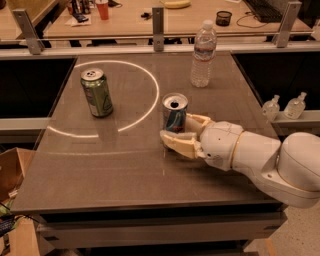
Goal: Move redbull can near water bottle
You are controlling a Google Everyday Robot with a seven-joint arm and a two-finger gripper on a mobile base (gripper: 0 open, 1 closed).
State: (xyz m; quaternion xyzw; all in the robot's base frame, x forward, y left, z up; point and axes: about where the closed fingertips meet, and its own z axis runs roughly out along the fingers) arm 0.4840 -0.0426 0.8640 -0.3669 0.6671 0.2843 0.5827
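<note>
Camera view: the redbull can (174,111) stands upright mid-table (115,175), well short of the water bottle (203,55) at the far edge. The gripper (176,128) is right at the can's base, reaching in from the right. Clamped or loose, I cannot tell. A green can (97,92) stands far left.

My gripper (177,129) sits right of the middle of the grey table (125,175). Well to its left a green can (97,93) stands upright inside a white ring (151,76). A red cup (103,9) and a small black pot (224,18) sit on the far desk. Two small clear bottles (271,107) stand off the right edge, and a cardboard box (12,170) is at lower left.
</note>
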